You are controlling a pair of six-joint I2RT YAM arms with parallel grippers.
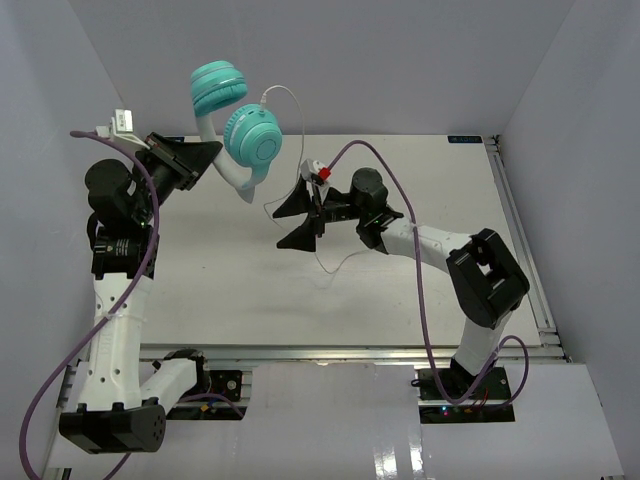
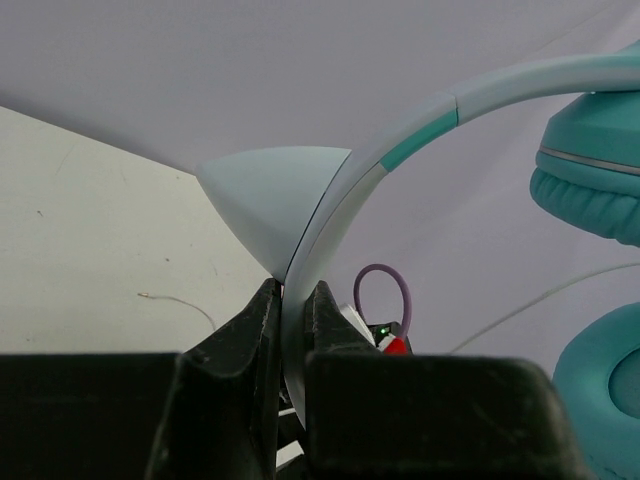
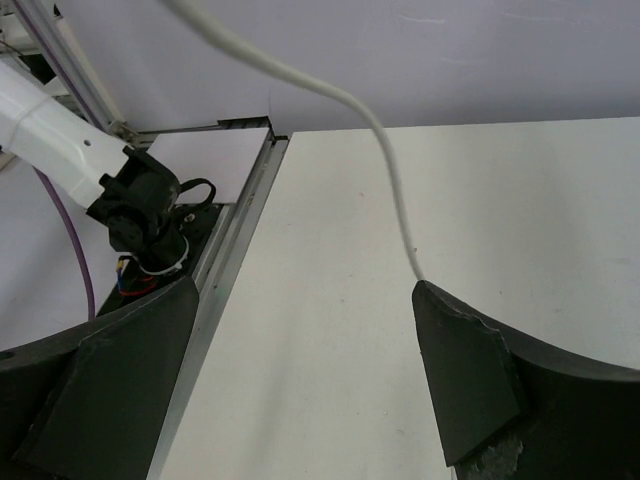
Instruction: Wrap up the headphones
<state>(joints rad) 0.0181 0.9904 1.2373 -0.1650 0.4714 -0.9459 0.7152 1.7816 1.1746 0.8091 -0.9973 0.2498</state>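
Observation:
The headphones are held in the air at the back left, with two teal ear cups and a pale headband. My left gripper is shut on the headband, which shows clamped between its fingers in the left wrist view, with the ear cups at the right. The thin whitish cable arcs from a cup down past my right gripper onto the table. My right gripper is open and empty. The cable runs down behind its right fingertip, not clamped.
Metal rails edge the table at the right and front. White walls stand close at the left, back and right. Thick purple arm cables loop beside each arm. The left arm's base shows in the right wrist view.

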